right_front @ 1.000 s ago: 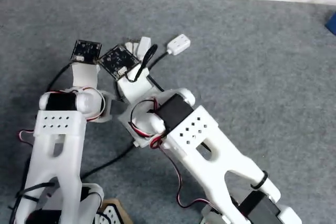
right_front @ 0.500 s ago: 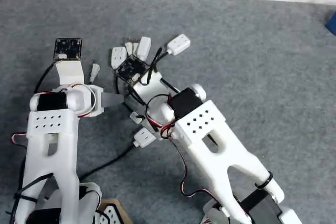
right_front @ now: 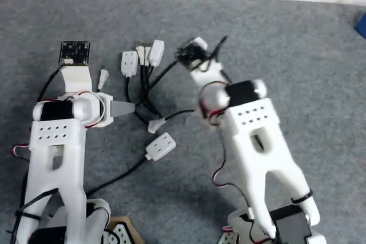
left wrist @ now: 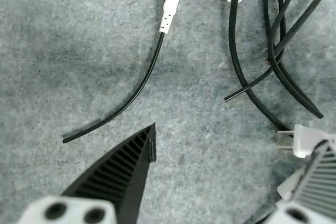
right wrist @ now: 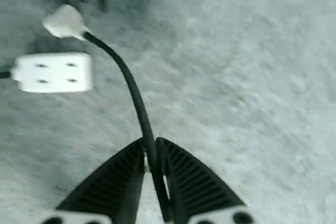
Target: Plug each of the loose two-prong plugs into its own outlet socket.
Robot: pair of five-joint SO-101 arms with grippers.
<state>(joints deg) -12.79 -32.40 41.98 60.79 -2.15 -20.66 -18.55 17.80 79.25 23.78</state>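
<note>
Now that the right arm [right_front: 254, 135] has shifted rightward beside the cable tangle [right_front: 146, 92], the right gripper [right wrist: 151, 153] pinches a black cable [right wrist: 131, 93] whose white plug [right wrist: 64, 22] lies beside an outlet socket [right wrist: 52, 72], while the left gripper [left wrist: 231, 156] hangs open near another two-prong plug [left wrist: 302, 139].

table cover [left wrist: 68, 45]: matt fuzzy cloth | plug [left wrist: 307, 140]: smooth plastic | cable [right wrist: 130, 94]: smooth sheath | left end effector fingers [left wrist: 121, 177]: ribbed plastic
</note>
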